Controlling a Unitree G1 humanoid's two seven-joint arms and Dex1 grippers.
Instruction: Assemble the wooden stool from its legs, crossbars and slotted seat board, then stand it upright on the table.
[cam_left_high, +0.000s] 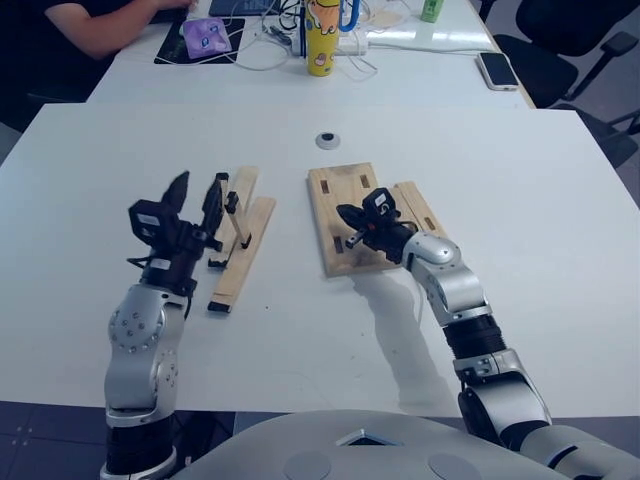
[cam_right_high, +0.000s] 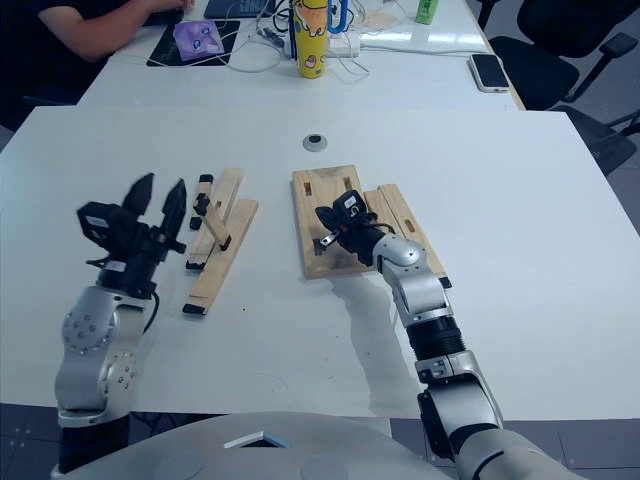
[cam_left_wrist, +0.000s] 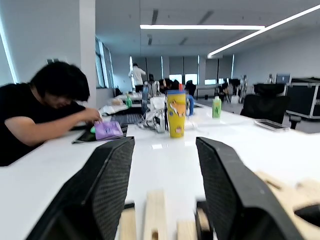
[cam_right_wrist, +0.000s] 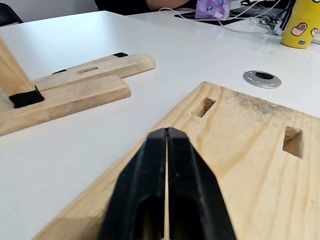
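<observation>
While our right hand (cam_left_high: 346, 216) rests clenched over the seat board (cam_left_high: 333, 188), we see our left hand (cam_left_high: 200, 190) released beside the legs (cam_left_high: 246, 245), all well inside the desk (cam_left_high: 520, 200) edges.

One seat board (cam_left_high: 345, 215), two legs (cam_left_high: 243, 255) lying left of it.

We see the pale slotted seat board (cam_left_high: 328, 215) lying flat near the desk's middle, slots up. A slotted wooden piece (cam_left_high: 415, 205) lies just beside its right edge. Well to the left, two black-tipped legs (cam_left_high: 245, 250) lie side by side, with a short black-ended crossbar (cam_right_wrist: 12, 70) standing up from the right one.
</observation>
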